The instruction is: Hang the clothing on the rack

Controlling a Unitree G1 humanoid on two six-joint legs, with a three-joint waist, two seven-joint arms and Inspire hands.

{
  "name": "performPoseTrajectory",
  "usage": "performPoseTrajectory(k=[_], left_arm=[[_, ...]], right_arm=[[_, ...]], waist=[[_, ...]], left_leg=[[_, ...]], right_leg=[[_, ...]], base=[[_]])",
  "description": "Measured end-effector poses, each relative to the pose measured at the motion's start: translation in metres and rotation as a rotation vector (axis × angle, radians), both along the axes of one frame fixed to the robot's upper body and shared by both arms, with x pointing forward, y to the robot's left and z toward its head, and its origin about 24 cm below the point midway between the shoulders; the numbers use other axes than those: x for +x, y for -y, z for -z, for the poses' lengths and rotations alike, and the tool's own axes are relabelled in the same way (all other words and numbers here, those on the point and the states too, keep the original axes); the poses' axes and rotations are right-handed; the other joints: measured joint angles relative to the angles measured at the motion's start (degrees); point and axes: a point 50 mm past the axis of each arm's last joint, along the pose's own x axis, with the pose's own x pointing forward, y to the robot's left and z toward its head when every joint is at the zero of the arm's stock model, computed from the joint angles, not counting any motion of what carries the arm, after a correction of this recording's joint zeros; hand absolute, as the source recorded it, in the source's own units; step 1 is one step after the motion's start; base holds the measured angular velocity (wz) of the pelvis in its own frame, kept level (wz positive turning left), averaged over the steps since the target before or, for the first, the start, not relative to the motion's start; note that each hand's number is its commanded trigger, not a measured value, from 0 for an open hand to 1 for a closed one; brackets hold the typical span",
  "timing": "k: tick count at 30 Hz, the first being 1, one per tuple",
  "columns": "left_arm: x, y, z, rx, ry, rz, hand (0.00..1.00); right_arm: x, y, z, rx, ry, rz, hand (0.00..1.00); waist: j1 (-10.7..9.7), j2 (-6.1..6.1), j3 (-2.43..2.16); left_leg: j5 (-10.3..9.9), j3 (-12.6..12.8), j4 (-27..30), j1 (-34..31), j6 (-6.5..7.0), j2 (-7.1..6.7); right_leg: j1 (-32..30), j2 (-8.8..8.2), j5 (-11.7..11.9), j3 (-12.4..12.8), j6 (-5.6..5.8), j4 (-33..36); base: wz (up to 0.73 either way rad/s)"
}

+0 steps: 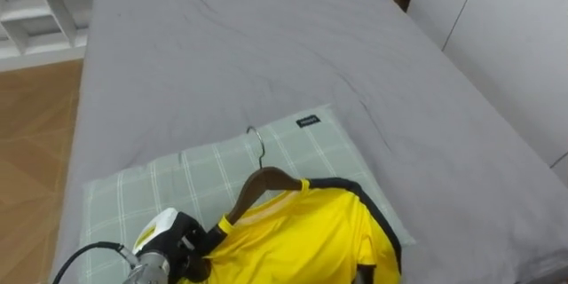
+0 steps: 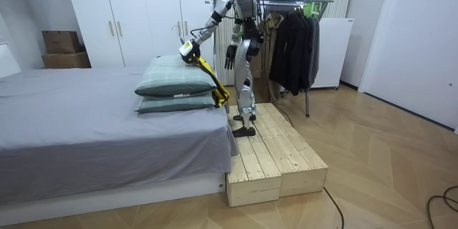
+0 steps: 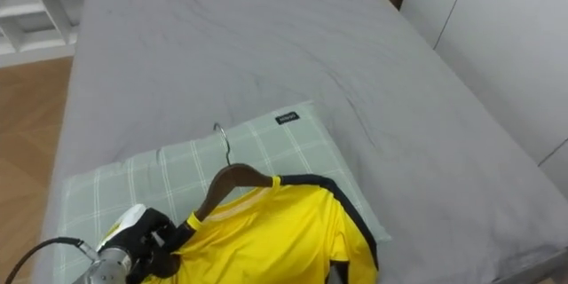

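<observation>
A yellow shirt with dark trim hangs on a brown wooden hanger whose metal hook points toward the bed's far end. My left hand comes in from the lower left and is shut on the hanger's near end, holding it just above the green checked pillow. In the room view the shirt droops from that hand beside the stacked pillows. My right hand hangs at my side, fingers relaxed. I stand on a wooden platform at the foot of the bed.
The grey bed stretches away ahead of me. Behind me stands a clothes rack with dark garments. White wardrobes and cardboard boxes line the far wall. Wooden floor lies around the platform.
</observation>
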Motion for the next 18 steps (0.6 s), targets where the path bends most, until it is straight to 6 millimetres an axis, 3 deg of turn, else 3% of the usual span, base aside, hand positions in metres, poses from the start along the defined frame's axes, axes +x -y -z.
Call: performPoseTrajectory(k=[7, 11, 18], left_arm=[[-0.017, 0.002, 0.004, -0.059, 0.021, 0.029, 1.00], [-0.031, 0.001, 0.012, -0.073, 0.003, 0.019, 1.00], [-0.057, -0.001, 0.016, -0.124, 0.005, 0.022, 1.00]], right_arm=[[-0.023, 0.016, 0.003, -0.010, -0.011, 0.104, 0.00], [-0.032, 0.020, 0.004, -0.008, 0.000, 0.169, 0.00], [-0.066, 0.026, 0.010, -0.012, -0.056, 0.245, 0.00]], waist=[[0.2, 0.26, -0.32], [0.4, 0.08, -0.28], [1.4, -0.61, -0.18]], left_leg=[[-0.1, -0.9, -0.5, 3.0, -0.36, 0.05], [-0.3, -1.2, -1.0, 5.5, -0.64, 0.06], [-0.7, -1.1, -2.1, 8.5, -0.87, 0.09]], right_leg=[[3.6, 0.15, -0.4, -1.0, -0.23, -1.0], [6.4, 0.27, -0.6, -1.1, -0.09, -2.0], [9.2, 0.42, -0.8, -1.0, -0.33, -3.1]], base=[[0.06], [0.00], [-0.01]])
